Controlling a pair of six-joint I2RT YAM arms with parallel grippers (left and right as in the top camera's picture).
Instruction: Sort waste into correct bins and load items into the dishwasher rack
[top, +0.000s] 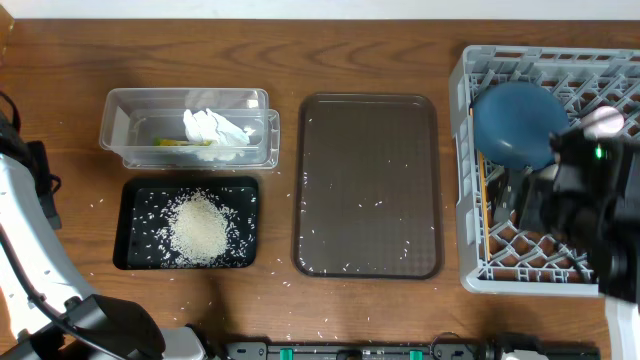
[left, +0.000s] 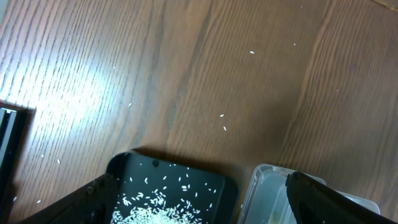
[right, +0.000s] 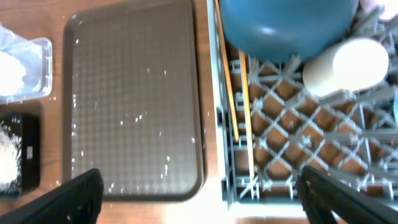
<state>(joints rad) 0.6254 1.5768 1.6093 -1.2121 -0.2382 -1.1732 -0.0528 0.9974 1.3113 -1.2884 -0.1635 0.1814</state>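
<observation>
The grey rack (top: 466, 215) stands at the right and holds the blue dish (top: 518, 122), a pink cup (top: 604, 122) and chopsticks (top: 484, 195). The right wrist view shows the rack (right: 292, 121), the dish (right: 280, 22), a white cup (right: 354, 65) and the chopsticks (right: 240, 93). My right gripper (right: 214, 196) is open and empty above the rack's left side. The clear tub (top: 125, 125) holds the napkin (top: 215, 128) and the wrapper (top: 172, 142). The black tray (top: 135, 215) holds a rice pile (top: 198, 228). My left gripper (left: 199, 199) is open and empty to the left of the black tray (left: 174, 186) and the tub (left: 267, 193).
A dark brown serving tray (top: 368, 185) lies between the bins and the rack, with loose rice grains on it. More grains are scattered on the wooden table around the trays. The right arm (top: 590, 200) covers part of the rack.
</observation>
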